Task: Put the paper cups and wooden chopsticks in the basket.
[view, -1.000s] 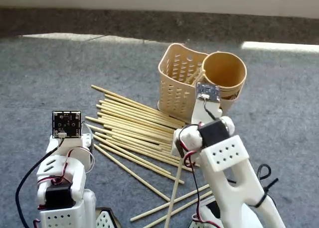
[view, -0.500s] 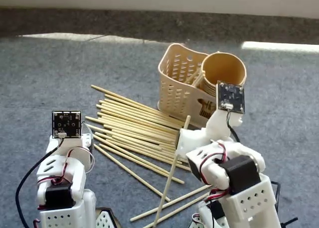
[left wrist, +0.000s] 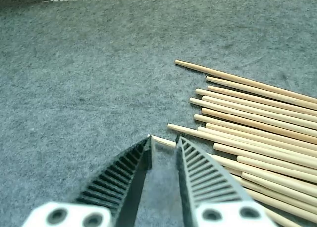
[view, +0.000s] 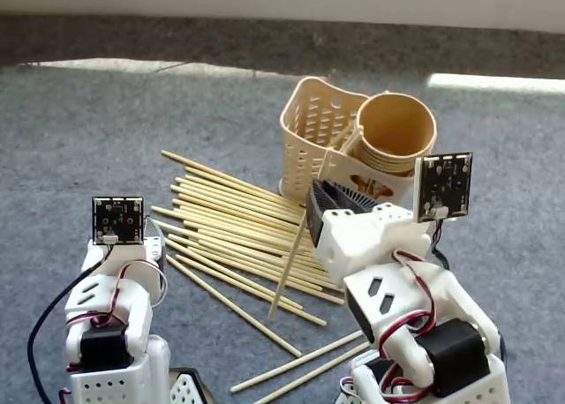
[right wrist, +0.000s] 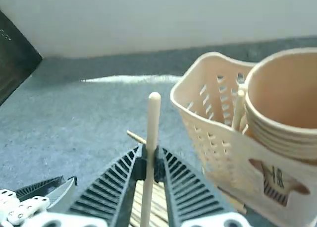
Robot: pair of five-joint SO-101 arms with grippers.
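Jaws of right gripper [right wrist: 151, 160] pinch a pale wooden chopstick [right wrist: 152, 119], six o'clock of beige slotted basket [view: 309, 148]; left gripper [left wrist: 163, 143] jaws slightly apart

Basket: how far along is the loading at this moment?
Done: cups sit stacked in the basket, with a few sticks inside. In hand: the right end effector grips one chopstick beside the basket. Left: the pile on the carpet; the left end effector is open, empty, at its edge.
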